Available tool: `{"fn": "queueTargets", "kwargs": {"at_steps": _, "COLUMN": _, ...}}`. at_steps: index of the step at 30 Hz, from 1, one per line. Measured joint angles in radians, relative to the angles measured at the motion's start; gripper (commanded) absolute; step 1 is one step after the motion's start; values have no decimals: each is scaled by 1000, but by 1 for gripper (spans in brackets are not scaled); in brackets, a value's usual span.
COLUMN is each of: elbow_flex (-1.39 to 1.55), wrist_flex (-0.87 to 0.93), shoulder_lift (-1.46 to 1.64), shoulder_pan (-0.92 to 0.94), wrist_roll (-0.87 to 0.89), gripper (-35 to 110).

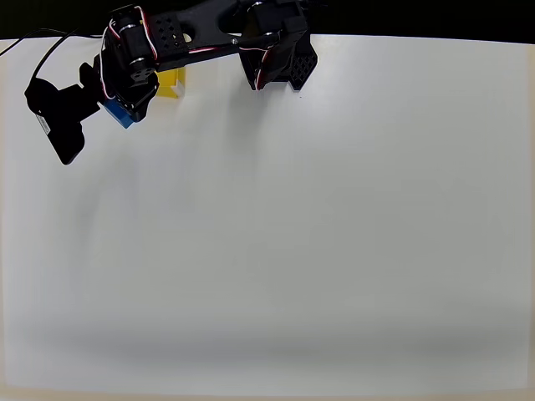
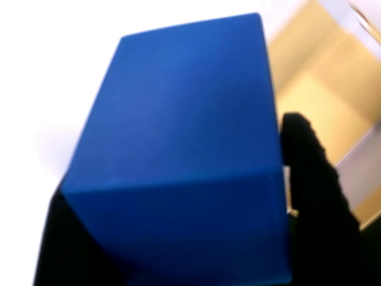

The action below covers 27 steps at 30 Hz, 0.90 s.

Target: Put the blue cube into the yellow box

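On white table [image 1: 292, 234], far back-left corner in overhead view: black arm [image 1: 209, 38] stretched left past yellow box [image 1: 171, 83]. Gripper [image 1: 125, 104] clamped on blue cube [image 1: 121, 114], just left of box. Wrist view: cube [image 2: 184, 155] pinched between dark fingers [image 2: 315, 179], box [image 2: 321, 95] off to right.

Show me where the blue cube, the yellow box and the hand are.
Cube [image 2: 178, 119]: wrist view, its big upper face.
Box [image 1: 171, 83]: overhead view, the yellow part beside the arm.
Hand [image 1: 117, 104]: overhead view, gripping the cube.
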Motion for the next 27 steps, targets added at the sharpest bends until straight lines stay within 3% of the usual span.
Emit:
{"fn": "queueTargets", "kwargs": {"at_steps": 13, "elbow_flex": 51, "wrist_flex": -21, "shoulder_lift": 0, "shoulder_pan": 276, "wrist_roll": -29, "gripper": 13}}
{"fn": "queueTargets", "kwargs": {"at_steps": 27, "elbow_flex": 368, "wrist_flex": -272, "shoulder_lift": 3, "shoulder_pan": 382, "wrist_roll": 23, "gripper": 13}}
